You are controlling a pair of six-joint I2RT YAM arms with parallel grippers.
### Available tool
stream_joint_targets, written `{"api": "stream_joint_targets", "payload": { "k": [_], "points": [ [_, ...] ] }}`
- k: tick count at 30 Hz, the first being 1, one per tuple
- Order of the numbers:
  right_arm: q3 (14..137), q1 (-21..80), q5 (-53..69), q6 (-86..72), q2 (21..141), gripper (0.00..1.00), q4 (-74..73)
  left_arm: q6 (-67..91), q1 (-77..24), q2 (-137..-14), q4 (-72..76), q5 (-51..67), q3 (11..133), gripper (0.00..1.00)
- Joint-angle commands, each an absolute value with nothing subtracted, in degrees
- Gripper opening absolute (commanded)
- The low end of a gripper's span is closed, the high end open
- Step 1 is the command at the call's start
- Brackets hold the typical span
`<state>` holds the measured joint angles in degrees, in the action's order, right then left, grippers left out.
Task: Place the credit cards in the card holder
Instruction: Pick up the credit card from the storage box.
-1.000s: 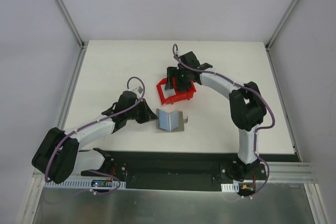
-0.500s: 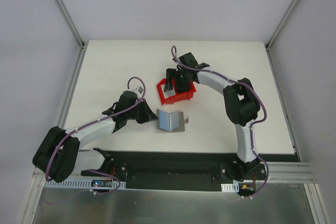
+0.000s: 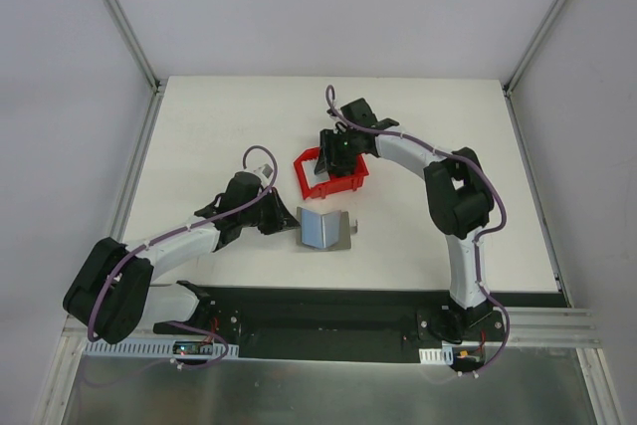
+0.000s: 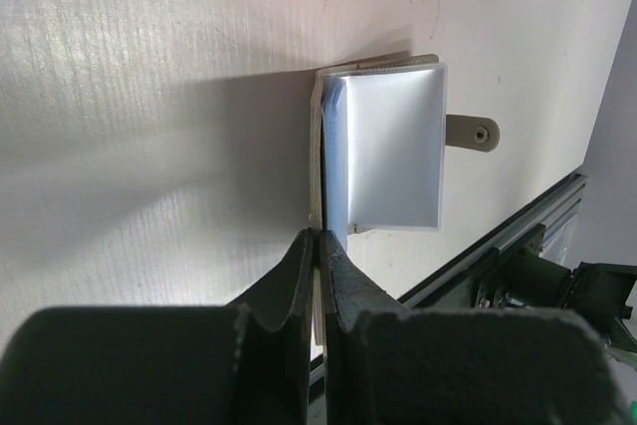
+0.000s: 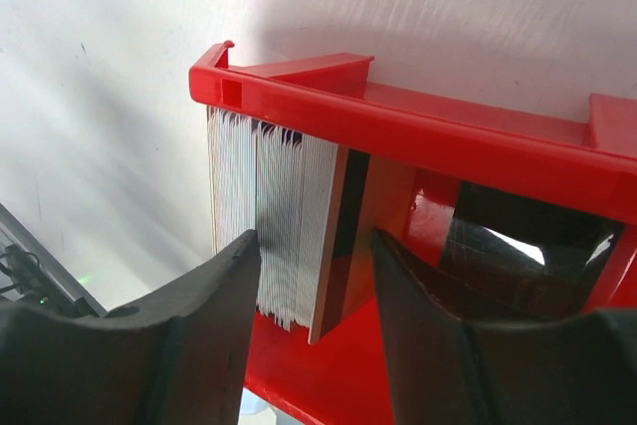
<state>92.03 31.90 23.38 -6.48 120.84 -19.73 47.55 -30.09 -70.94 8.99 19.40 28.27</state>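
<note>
While left pincer (image 4: 318,249) clamps the card holder (image 4: 394,146) on white table (image 4: 139,57), right pincer (image 5: 317,248) gapes.

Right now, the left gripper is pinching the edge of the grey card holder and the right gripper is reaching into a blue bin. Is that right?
No. The bin is red, not blue; the right wrist view shows it. The left gripper does pinch the edge of the grey card holder, and the right gripper does reach into the bin.
</note>
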Motion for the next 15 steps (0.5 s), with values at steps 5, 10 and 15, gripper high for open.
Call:
{"api": "stream_joint_targets", "payload": {
  "k": [5, 10, 15],
  "points": [
    [93.78, 31.99, 25.93, -5.98, 116.89, 0.49, -18.72, 46.67, -30.85, -71.37, 8.88, 20.65, 30.23, 0.00],
    [93.87, 31.90, 26.10, -6.15, 116.54, 0.43, -18.72, 46.50, -30.85, -71.81, 8.88, 20.92, 30.41, 0.00],
    [93.87, 31.73, 26.37, -6.15, 116.02, 0.41, -18.81, 46.50, -30.85, -72.33, 8.96, 21.01, 30.59, 0.00]
  ]
}}
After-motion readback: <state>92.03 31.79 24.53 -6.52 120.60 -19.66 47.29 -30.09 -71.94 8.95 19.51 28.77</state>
